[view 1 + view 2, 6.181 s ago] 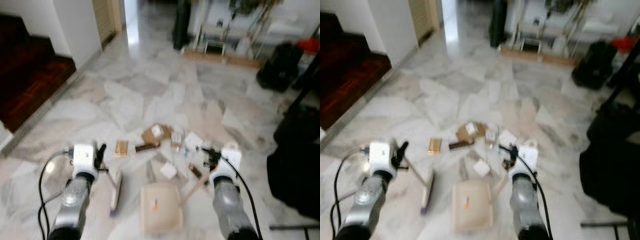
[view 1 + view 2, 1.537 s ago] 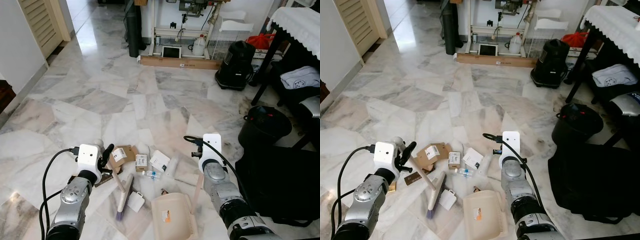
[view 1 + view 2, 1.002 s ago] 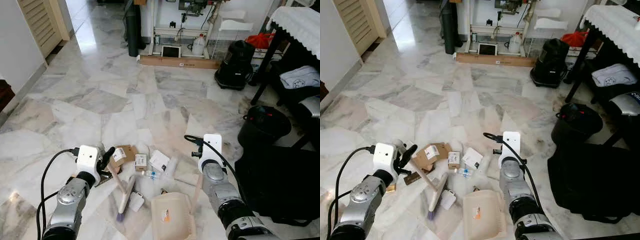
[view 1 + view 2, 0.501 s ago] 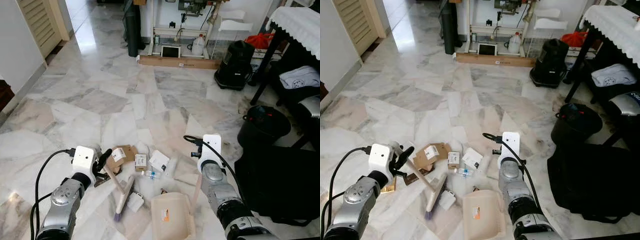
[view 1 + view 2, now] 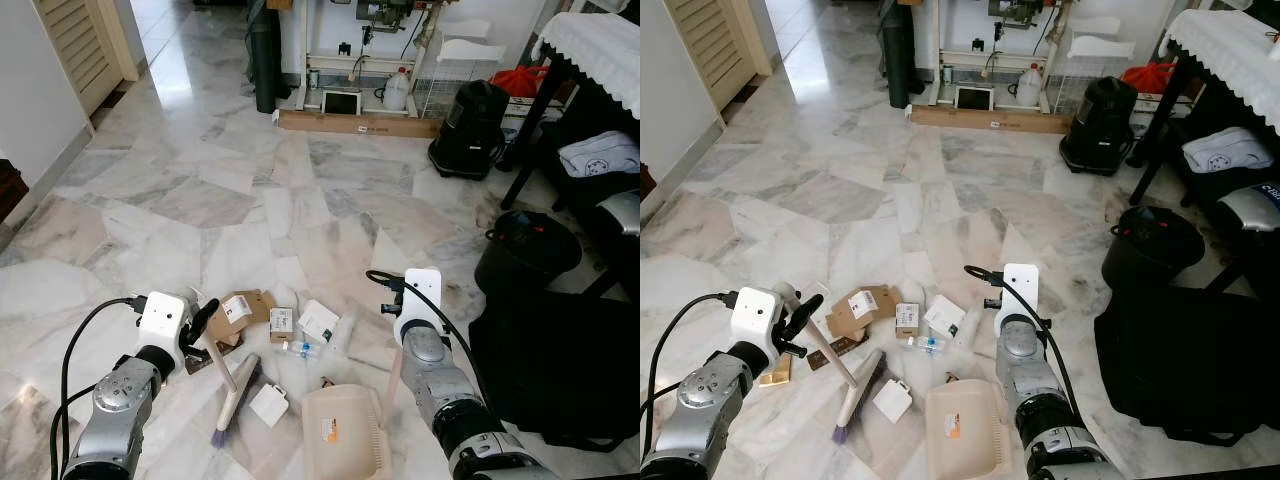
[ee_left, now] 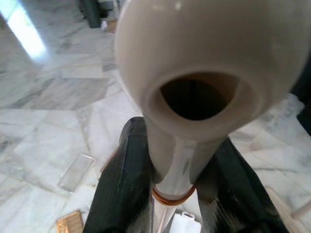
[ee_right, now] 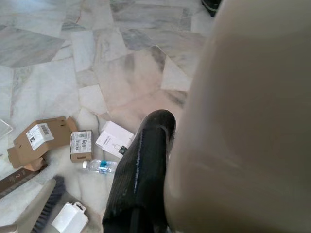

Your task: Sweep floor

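Note:
My left gripper (image 5: pixel 203 324) is shut on the beige handle of a hand brush (image 5: pixel 232 396), whose bristles rest on the marble floor at lower left. In the left wrist view both fingers (image 6: pixel 126 180) clamp the handle's hollow end (image 6: pixel 194 73). My right gripper (image 5: pixel 397 350) is shut on the handle of a beige dustpan (image 5: pixel 345 446) lying flat on the floor just right of the brush. Litter lies between and beyond them: a cardboard box (image 5: pixel 240 309), a small box (image 5: pixel 282 323), a white box (image 5: pixel 318 321), a small bottle (image 5: pixel 298 349) and a white packet (image 5: pixel 268 405).
A black bag (image 5: pixel 560 370) lies close on my right, with a black bin (image 5: pixel 525 255) and a black vacuum (image 5: pixel 470 115) behind it. A cloth-covered table (image 5: pixel 600 40) stands far right. A long cardboard box (image 5: pixel 355 123) lies at the back; open marble floor stretches ahead and left.
The view steadied after a blurred approach. My left gripper has drawn back to the left, dragging the brush head leftward; the white packet now lies right of it. The dustpan stays put.

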### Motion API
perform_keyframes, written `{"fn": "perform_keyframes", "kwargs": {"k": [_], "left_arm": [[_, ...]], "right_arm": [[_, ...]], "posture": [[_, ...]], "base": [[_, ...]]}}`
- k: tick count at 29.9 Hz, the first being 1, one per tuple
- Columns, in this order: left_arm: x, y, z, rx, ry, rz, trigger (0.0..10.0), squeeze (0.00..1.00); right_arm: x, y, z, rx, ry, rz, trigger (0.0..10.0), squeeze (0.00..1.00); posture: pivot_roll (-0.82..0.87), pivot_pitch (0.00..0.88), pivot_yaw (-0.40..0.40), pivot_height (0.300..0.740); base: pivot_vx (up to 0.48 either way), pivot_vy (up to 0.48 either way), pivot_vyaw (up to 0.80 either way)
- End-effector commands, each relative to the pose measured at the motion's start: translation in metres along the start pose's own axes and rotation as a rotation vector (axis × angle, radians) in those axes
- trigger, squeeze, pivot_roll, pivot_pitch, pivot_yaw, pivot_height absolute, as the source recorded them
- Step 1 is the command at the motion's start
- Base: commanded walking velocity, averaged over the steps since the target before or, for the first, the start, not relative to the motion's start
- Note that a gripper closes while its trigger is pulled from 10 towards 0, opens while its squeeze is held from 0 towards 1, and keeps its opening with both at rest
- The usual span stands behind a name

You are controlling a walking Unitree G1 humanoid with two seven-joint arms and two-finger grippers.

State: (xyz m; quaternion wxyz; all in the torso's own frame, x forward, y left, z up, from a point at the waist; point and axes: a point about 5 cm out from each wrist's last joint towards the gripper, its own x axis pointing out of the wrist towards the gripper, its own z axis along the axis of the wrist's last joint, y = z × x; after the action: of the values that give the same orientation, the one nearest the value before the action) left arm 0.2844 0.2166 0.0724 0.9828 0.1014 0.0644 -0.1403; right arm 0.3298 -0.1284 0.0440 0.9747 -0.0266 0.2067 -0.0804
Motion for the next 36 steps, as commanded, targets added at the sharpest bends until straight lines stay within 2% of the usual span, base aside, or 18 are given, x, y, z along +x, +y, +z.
{"fn": "perform_keyframes", "kwargs": {"k": [1, 7, 16, 24, 36], "left_arm": [[-0.001, -0.005, -0.003, 0.015, 0.030, -0.043, 10.0, 0.00], [-0.001, -0.016, -0.009, -0.029, 0.062, -0.101, 10.0, 0.00], [-0.002, -0.010, -0.011, -0.214, 0.074, -0.078, 10.0, 0.00], [0.000, -0.008, -0.005, -0.365, 0.046, -0.082, 10.0, 0.00], [0.004, -0.004, 0.014, -0.423, -0.031, -0.086, 10.0, 0.00]], "right_arm": [[-0.002, 0.000, -0.015, 0.001, 0.078, 0.002, 10.0, 0.00], [-0.002, 0.000, -0.015, -0.001, 0.078, -0.002, 10.0, 0.00], [-0.002, 0.000, -0.016, -0.003, 0.079, -0.001, 10.0, 0.00], [-0.002, 0.000, -0.016, -0.007, 0.081, 0.002, 10.0, 0.00], [-0.002, 0.001, -0.018, -0.009, 0.085, 0.009, 10.0, 0.00]], "posture": [[0.03, 0.084, -0.050, 0.740], [0.03, 0.088, -0.050, 0.740], [0.02, 0.082, -0.050, 0.740], [0.02, 0.075, -0.052, 0.740], [0.03, 0.068, -0.055, 0.740]], "base": [[0.000, 0.000, 0.00], [0.000, 0.000, 0.00], [0.000, 0.000, 0.00], [0.000, 0.000, 0.00], [0.000, 0.000, 0.00]]}}
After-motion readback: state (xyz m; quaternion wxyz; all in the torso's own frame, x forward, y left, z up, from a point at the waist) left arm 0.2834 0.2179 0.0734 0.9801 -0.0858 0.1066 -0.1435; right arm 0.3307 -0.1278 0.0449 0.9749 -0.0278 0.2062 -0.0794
